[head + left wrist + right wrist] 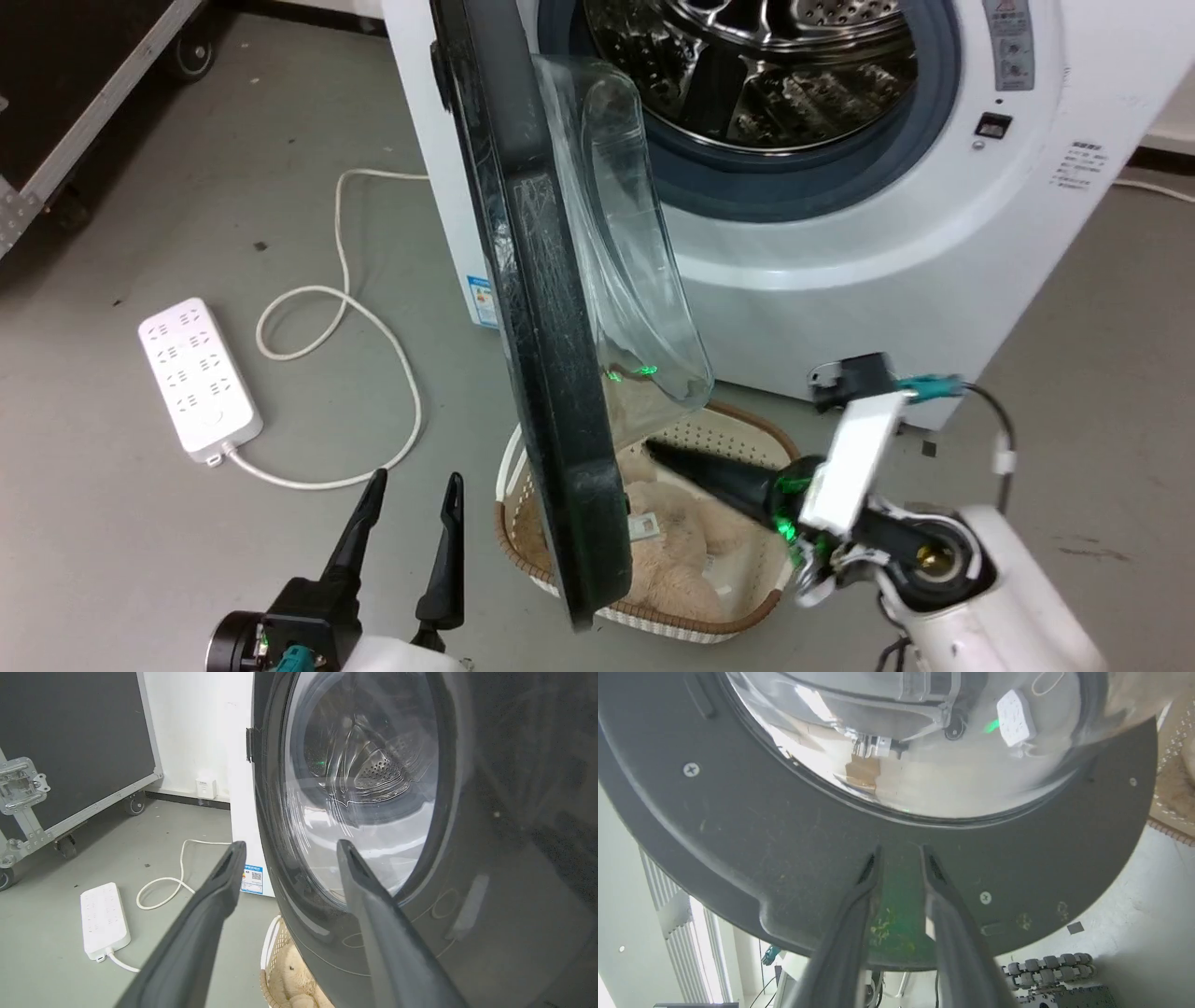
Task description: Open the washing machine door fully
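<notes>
A grey floor [140, 560] runs under everything, with a black wheeled case [65, 84] in the upper left of the head view. A white power strip [198, 378] and its looping cord [345, 308] lie at mid left. A woven basket [738, 439] holding a tan plush toy [672, 560] sits at lower centre, directly under the door's free edge.

The washing machine [840, 280] fills the upper right, its steel drum [766, 65] exposed. The washing machine door [551, 373] appears edge-on, its long line running from top centre down to lower centre, standing out from the machine's front. Its glass bowl bulges toward the right.

The left gripper [416, 479] hangs at lower left, fingers spread, clear of the door's outer face. The right gripper [900, 849] points at the door's inner rim with a narrow gap between its fingers, gripping nothing; contact cannot be judged.
</notes>
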`<state>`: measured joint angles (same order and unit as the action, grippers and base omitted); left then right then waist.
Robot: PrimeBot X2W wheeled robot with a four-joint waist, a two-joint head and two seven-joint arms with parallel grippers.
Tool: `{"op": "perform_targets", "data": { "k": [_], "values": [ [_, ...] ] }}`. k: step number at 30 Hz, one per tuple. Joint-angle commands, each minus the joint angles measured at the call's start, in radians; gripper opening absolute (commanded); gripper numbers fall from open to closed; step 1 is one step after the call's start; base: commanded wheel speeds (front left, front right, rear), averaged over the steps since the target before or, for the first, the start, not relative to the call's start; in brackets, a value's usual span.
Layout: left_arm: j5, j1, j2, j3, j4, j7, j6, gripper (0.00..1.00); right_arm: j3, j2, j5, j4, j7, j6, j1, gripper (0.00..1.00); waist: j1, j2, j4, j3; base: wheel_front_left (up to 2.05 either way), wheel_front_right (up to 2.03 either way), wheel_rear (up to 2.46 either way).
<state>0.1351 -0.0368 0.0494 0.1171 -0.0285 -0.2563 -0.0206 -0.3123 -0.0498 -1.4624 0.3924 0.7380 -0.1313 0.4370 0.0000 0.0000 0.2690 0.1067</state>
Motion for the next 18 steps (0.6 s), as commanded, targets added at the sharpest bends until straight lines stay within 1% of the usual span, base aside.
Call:
{"op": "perform_targets", "data": {
  "k": [1, 3, 5, 9, 10, 12, 14, 16, 18],
  "values": [
    [0.004, -0.008, 0.001, -0.006, -0.007, -0.006, 0.001, 1.00, 0.035, -0.002, 0.009, 0.011, -0.030, 0.001, -0.021, 1.00, 0.0000, 0.0000, -0.012, -0.013, 0.00, 0.00, 0.00],
    [0.013, -0.011, 0.001, -0.016, -0.010, -0.006, 0.007, 1.00, 0.076, -0.022, 0.043, 0.003, -0.079, 0.001, -0.026, 1.00, 0.0000, 0.0000, -0.024, -0.024, 0.00, 0.00, 0.00],
    [0.024, -0.011, 0.001, -0.029, -0.010, -0.006, 0.009, 1.00, 0.122, -0.050, 0.096, -0.034, -0.152, 0.001, -0.035, 1.00, 0.0000, 0.0000, -0.039, -0.035, 0.00, 0.00, 0.00],
    [0.028, -0.020, 0.001, -0.051, -0.005, -0.006, -0.001, 1.00, 0.173, -0.118, 0.272, -0.163, -0.325, 0.001, -0.081, 1.00, 0.0000, 0.0000, -0.085, -0.059, 0.00, 0.00, 0.00],
    [0.027, -0.035, 0.001, -0.080, -0.003, -0.006, -0.008, 1.00, 0.221, -0.140, 0.354, -0.241, -0.427, 0.001, -0.121, 1.00, 0.0000, 0.0000, -0.129, -0.078, 0.00, 0.00, 0.00],
    [0.023, -0.039, 0.001, -0.093, -0.003, -0.006, -0.017, 1.00, 0.222, -0.182, 0.467, -0.300, -0.504, 0.001, -0.149, 1.00, 0.0000, 0.0000, -0.150, -0.085, 0.00, 0.00, 0.00],
    [0.017, -0.043, 0.001, -0.105, -0.004, -0.006, -0.026, 1.00, 0.223, -0.210, 0.574, -0.349, -0.580, 0.001, -0.186, 1.00, 0.0000, 0.0000, -0.165, -0.092, 0.00, 0.00, 0.00],
    [0.015, -0.043, 0.001, -0.118, -0.005, -0.006, -0.033, 1.00, 0.232, -0.231, 0.691, -0.387, -0.656, 0.001, -0.230, 1.00, 0.0000, 0.0000, -0.177, -0.097, 0.00, 0.00, 0.00],
    [0.015, -0.046, 0.001, -0.129, -0.005, -0.006, -0.038, 1.00, 0.243, -0.250, 0.832, -0.411, -0.729, 0.001, -0.279, 1.00, 0.0000, 0.0000, -0.187, -0.102, 0.00, 0.00, 0.00]
  ]
}}
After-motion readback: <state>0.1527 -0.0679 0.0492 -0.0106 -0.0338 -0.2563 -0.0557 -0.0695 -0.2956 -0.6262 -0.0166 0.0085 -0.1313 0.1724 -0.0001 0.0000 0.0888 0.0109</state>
